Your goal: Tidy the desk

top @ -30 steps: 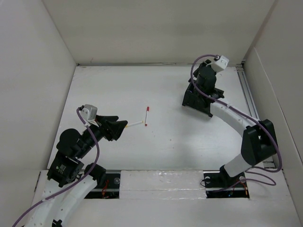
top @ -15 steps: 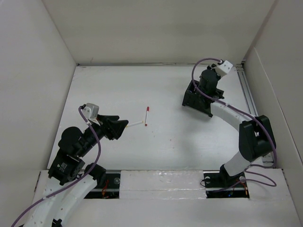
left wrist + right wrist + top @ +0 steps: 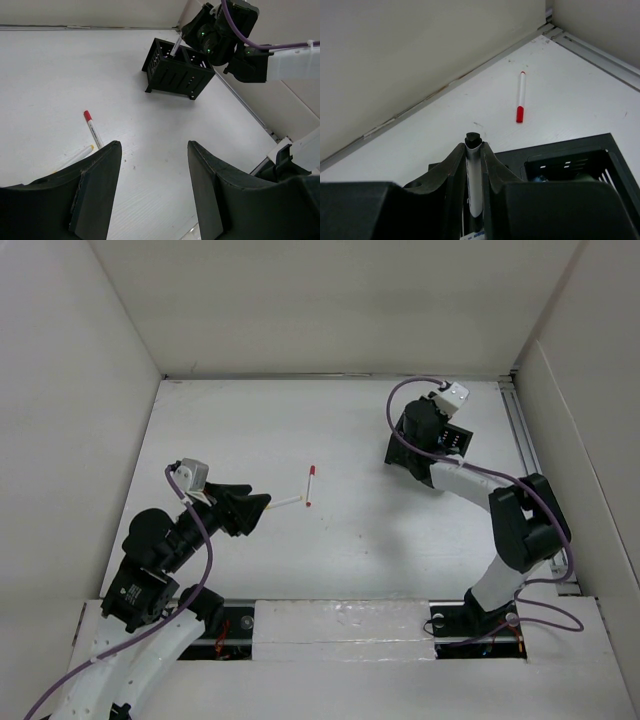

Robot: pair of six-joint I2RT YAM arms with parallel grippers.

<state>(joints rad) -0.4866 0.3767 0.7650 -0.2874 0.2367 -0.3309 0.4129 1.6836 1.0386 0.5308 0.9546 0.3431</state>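
— Counter first: what lies on it?

— Two loose pens near the middle, a red-capped pen and a yellow-tipped pen, close together. The black organizer stands far right, by the rail.

— Why is the right end effector over that box?

— Its fingers are clamped on a black-capped pen, held upright with the lower end down among the box walls. I judge that is so it drops in standing. Which compartment, I cannot say.

— And the left end effector?

— Jaws spread, holding nothing, well above the loose pens. It is holding still.

— Any change from a second ago?

— The right wrist has come down over the organizer. The left arm and both loose pens have stayed put.
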